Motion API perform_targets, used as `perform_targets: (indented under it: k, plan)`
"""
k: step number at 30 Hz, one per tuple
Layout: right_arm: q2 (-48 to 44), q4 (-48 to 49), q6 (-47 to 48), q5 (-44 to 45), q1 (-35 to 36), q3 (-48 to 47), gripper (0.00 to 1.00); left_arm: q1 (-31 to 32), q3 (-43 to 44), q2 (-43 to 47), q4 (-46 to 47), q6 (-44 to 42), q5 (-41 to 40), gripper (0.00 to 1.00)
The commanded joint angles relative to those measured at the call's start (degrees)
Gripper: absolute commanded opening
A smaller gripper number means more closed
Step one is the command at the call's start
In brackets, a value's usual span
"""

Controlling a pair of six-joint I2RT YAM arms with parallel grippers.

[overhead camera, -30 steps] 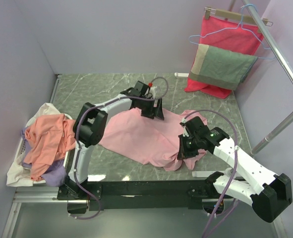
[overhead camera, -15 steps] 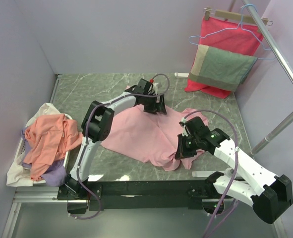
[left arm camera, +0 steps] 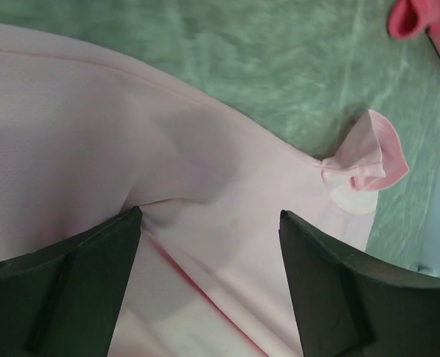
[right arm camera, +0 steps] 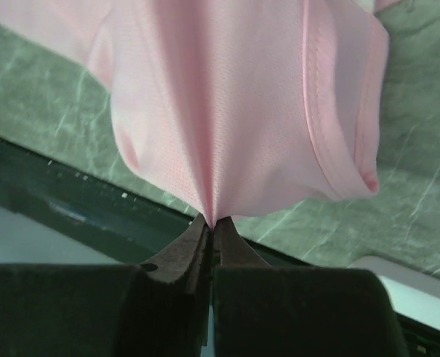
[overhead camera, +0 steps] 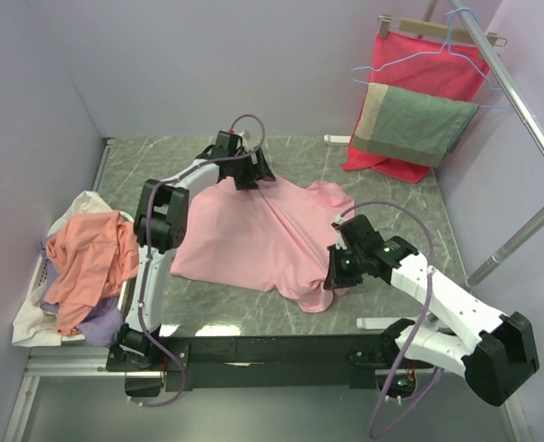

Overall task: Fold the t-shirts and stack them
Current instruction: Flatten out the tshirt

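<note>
A light pink t-shirt (overhead camera: 244, 244) lies spread over the green marbled table (overhead camera: 161, 161). My left gripper (overhead camera: 247, 177) stands at its far edge. In the left wrist view that gripper (left arm camera: 208, 219) is open wide, its dark fingers (left arm camera: 63, 286) resting astride a ridge of the pink fabric (left arm camera: 93, 126), and a crumpled sleeve (left arm camera: 368, 160) lies to the right. My right gripper (overhead camera: 336, 273) is shut on the shirt's near right edge. The right wrist view shows this gripper (right arm camera: 214, 223) pinching a fold of the pink cloth (right arm camera: 227, 97), which fans out from it. Salmon-orange (overhead camera: 92, 258), lilac (overhead camera: 106, 324) and white (overhead camera: 83, 204) t-shirts lie piled at the left.
The pile sits in a white basket (overhead camera: 28, 322) at the table's left edge. A red cloth on a hanger (overhead camera: 428, 64) and a grey-green and beige cloth (overhead camera: 410, 124) hang from a slanted rail (overhead camera: 520, 101) at the back right. Lilac walls close in the table.
My left gripper has moved toward the far left, and the pink shirt's far edge has spread out with it. My right gripper has barely moved, still pinching the shirt.
</note>
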State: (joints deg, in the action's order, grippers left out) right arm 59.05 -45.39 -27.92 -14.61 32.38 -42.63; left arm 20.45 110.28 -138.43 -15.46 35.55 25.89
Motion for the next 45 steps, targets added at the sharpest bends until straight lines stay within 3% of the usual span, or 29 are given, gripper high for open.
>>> perform_targets:
  k: [1,8,13,14,15,17,20,23,31,33,34,35,36,41,44,45]
  plan:
    - [3.96,2.47,0.24,4.05,0.40,-1.14,0.00,-5.15,-7.26,1.93,-0.62,-0.05,-15.41,0.84]
    - [22.32,11.98,5.15,7.91,-0.21,-7.63,0.00,-10.51,-3.76,1.41,-2.82,0.57,-19.73,0.86]
    - [29.54,10.33,8.76,13.12,-3.64,-15.98,0.00,-12.01,0.02,1.06,-1.94,0.66,-19.74,0.87]
    - [29.46,9.36,8.94,13.47,-3.81,-16.86,0.15,-12.01,0.37,1.23,-1.68,0.49,-19.82,0.87]
    - [29.29,8.22,9.11,13.99,-3.99,-17.48,0.16,-12.01,0.20,1.93,-1.07,0.05,-19.74,0.88]
    - [26.83,3.83,8.94,13.38,-3.73,-16.61,0.11,-11.92,-1.37,3.42,0.95,-0.13,-20.70,0.88]
    - [20.86,0.83,7.80,14.17,-3.55,-10.04,0.12,-11.92,-5.07,6.76,3.15,-0.39,-23.16,0.89]
    - [16.11,-0.67,5.08,11.63,-2.85,-4.75,0.00,-11.92,-3.41,5.64,1.15,-1.10,-23.08,0.89]
    - [4.17,-5.15,-3.62,7.94,-1.27,-1.31,0.00,-11.92,-0.33,4.40,-0.53,-1.54,-22.64,0.89]
    - [2.57,-5.24,-5.29,8.63,-0.39,-0.96,0.20,-11.92,-0.24,4.57,-0.53,-1.98,-22.20,0.89]
    - [1.87,-5.41,-5.47,10.03,-0.48,-1.14,0.38,-11.92,-0.24,4.66,-0.53,-2.06,-21.85,0.89]
    - [1.77,-5.15,-5.48,13.78,-0.48,-2.70,0.59,-11.92,-0.41,5.01,-0.53,-2.15,-20.89,0.89]
    - [2.56,-4.54,-4.95,15.73,-0.48,-4.46,0.96,-11.92,-0.50,5.27,-0.45,-2.33,-19.92,0.89]
    - [6.60,8.88,-0.05,24.70,-1.53,-14.04,1.00,-11.57,-6.27,11.06,1.13,-1.63,-16.93,0.88]
    - [15.02,16.80,3.83,23.67,-5.39,-20.09,1.00,-11.22,-12.17,16.34,4.21,-0.22,-13.78,0.88]
    - [20.09,20.74,4.80,18.88,-7.75,-21.51,1.00,-10.61,-13.15,17.48,4.39,-0.22,-13.50,0.88]
